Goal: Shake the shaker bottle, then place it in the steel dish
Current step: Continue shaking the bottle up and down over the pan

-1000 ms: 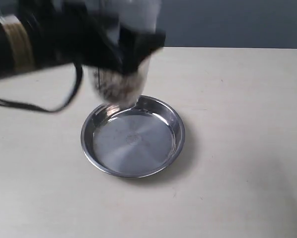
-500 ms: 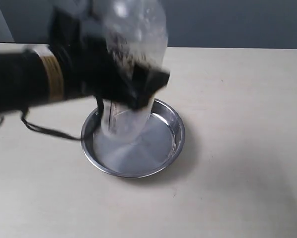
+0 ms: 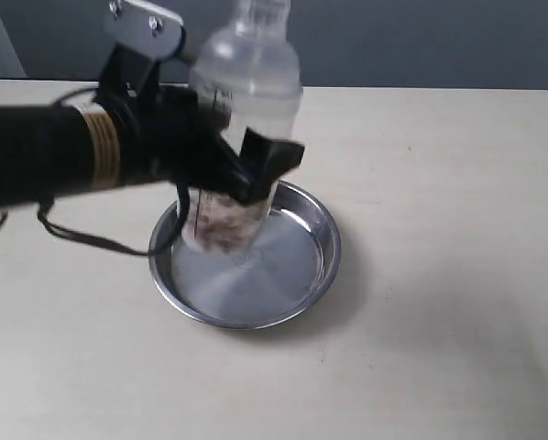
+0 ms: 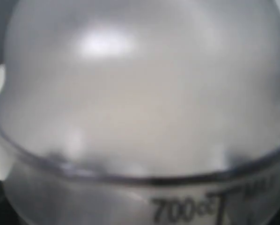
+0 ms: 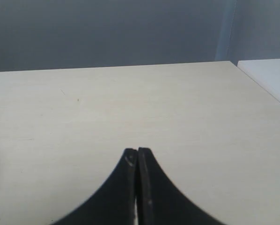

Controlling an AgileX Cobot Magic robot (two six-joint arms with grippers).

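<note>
The shaker bottle (image 3: 246, 101) stands upright, frosted, with its small cap on top and brown granules settled at its base. My left gripper (image 3: 243, 170) comes in from the left and is shut on its middle, one black finger (image 3: 270, 156) showing in front. The bottle's base hangs over the left part of the steel dish (image 3: 301, 261); I cannot tell if it touches the dish. In the left wrist view the bottle's dome (image 4: 140, 93) fills the picture, with a "700cc" mark below. My right gripper (image 5: 137, 151) is shut and empty over bare table, out of the exterior view.
The light wooden table (image 3: 439, 183) spreads around the dish. A black cable (image 3: 82, 240) droops from the left arm in the air left of the dish. A white surface (image 5: 271, 75) lies past the table's edge in the right wrist view.
The bottle was blurred with motion and its granules were thrown upward; now it is less blurred and upright, lower over the dish, with the granules settled at the bottom.
</note>
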